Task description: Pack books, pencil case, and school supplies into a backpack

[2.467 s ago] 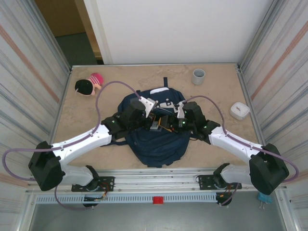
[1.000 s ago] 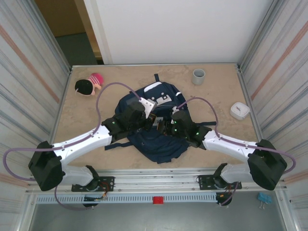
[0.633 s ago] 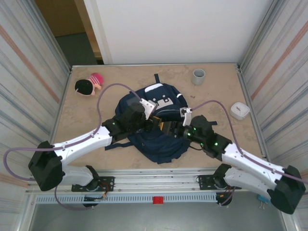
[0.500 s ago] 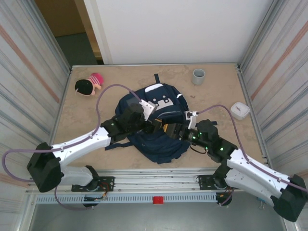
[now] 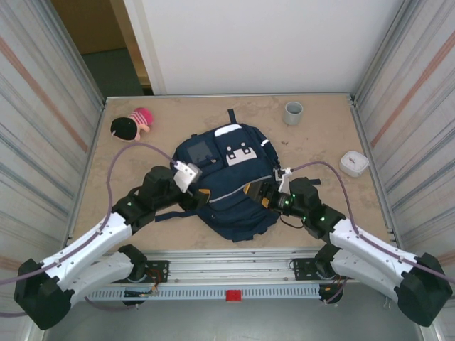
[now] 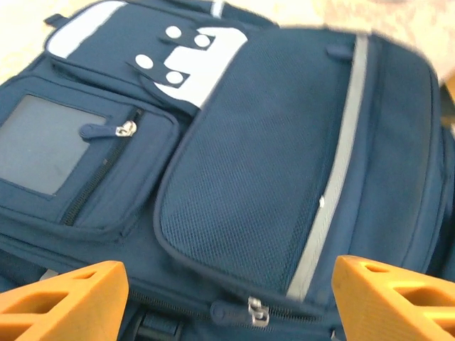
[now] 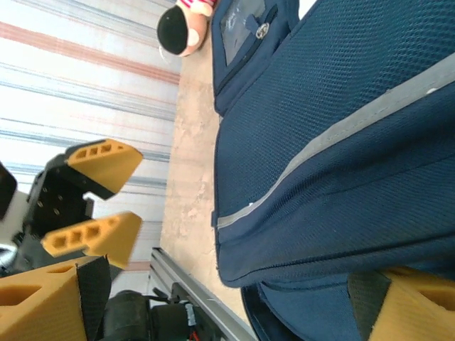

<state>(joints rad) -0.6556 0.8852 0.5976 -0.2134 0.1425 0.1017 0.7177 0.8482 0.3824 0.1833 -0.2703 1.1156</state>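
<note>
Left claw (image 6: 227, 277) and right claw (image 5: 256, 195) wide open, empty. Backpack (image 5: 227, 177) lies between them, long axis front-to-back; right claw nearer.

- Your left wrist view cuts the left hand (image 6: 227, 305) off at the bottom edge: of each finger you get one orange corner.
- The same view crops the backpack (image 6: 270, 177) at its left, right and lower edges, and the top right corner is blurred.
- Your right wrist view cuts the right hand (image 7: 227, 305) off at both bottom corners, and the plush toy (image 7: 181, 25) at the top edge.
- The backpack's fabric hides its inside.
- From above, the inside of the cup (image 5: 293, 112) is too small to judge.
</note>
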